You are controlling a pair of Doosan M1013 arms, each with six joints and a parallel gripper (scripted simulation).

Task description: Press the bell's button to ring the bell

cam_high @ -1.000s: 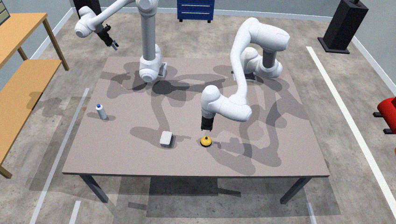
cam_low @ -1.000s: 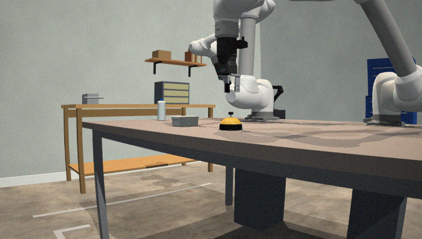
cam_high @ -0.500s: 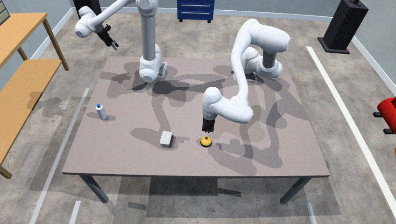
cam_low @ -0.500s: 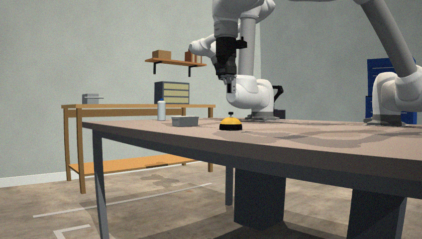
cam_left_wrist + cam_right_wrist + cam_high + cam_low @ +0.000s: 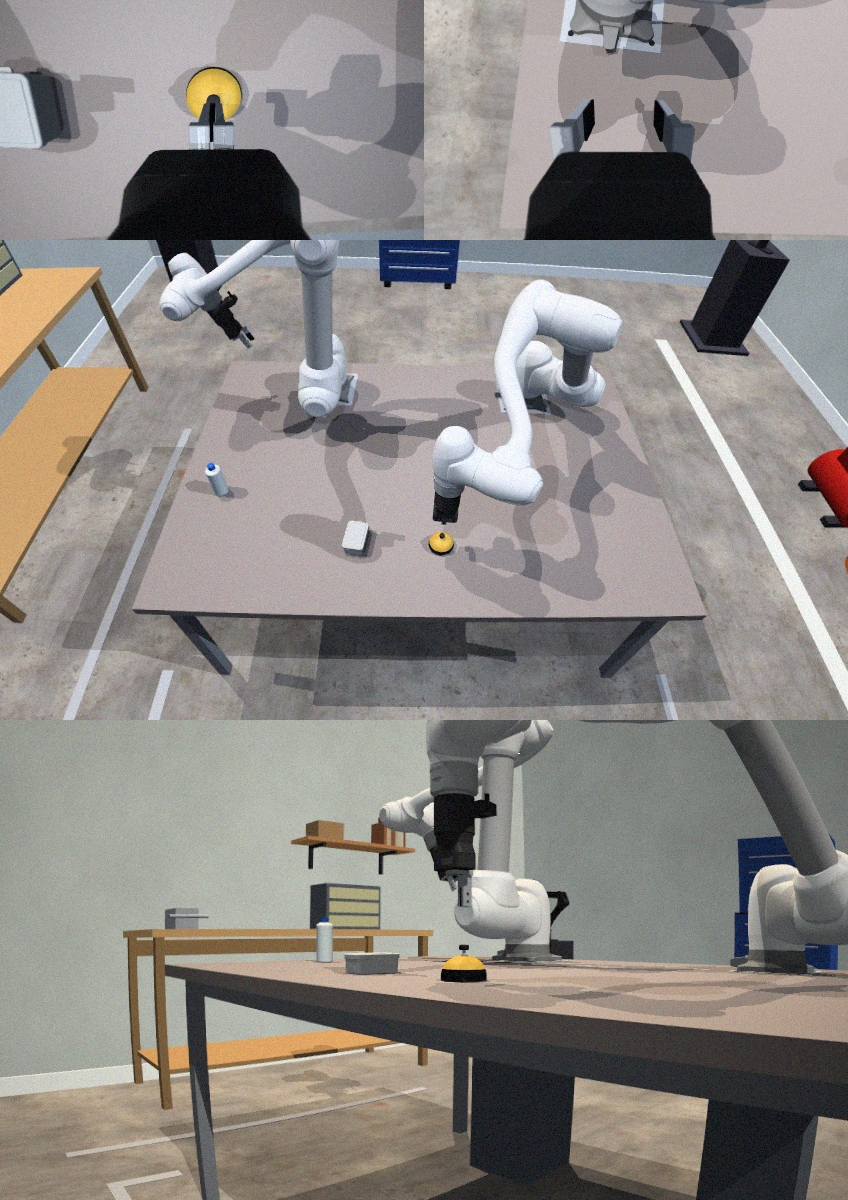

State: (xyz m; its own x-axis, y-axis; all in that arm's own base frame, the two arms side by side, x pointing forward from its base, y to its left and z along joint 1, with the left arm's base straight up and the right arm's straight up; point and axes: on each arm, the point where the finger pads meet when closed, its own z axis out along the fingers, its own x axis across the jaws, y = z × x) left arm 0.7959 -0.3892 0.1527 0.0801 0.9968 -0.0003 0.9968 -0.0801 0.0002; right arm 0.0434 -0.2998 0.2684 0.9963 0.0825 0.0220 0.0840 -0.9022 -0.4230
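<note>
The yellow bell [image 5: 441, 544] [image 5: 463, 963] [image 5: 200, 91] stands upright on its black base on the table. Its dark button [image 5: 464, 947] stands raised on top. My left gripper [image 5: 443, 522] [image 5: 464, 905] [image 5: 213, 115] is shut with nothing between its fingers. It points down above the bell, with a clear gap between fingertips and button in the exterior view. In the left wrist view the fingertips cover most of the button. My right gripper [image 5: 248, 338] [image 5: 624, 112] is open and empty, far from the bell, off the back left of the table in the top view.
A grey box with a pale top [image 5: 355, 535] [image 5: 371, 963] [image 5: 15, 111] stands left of the bell. A white bottle with a blue cap [image 5: 217, 480] [image 5: 324, 942] stands near the left edge of the table [image 5: 249, 584]. Both arm bases are at the back.
</note>
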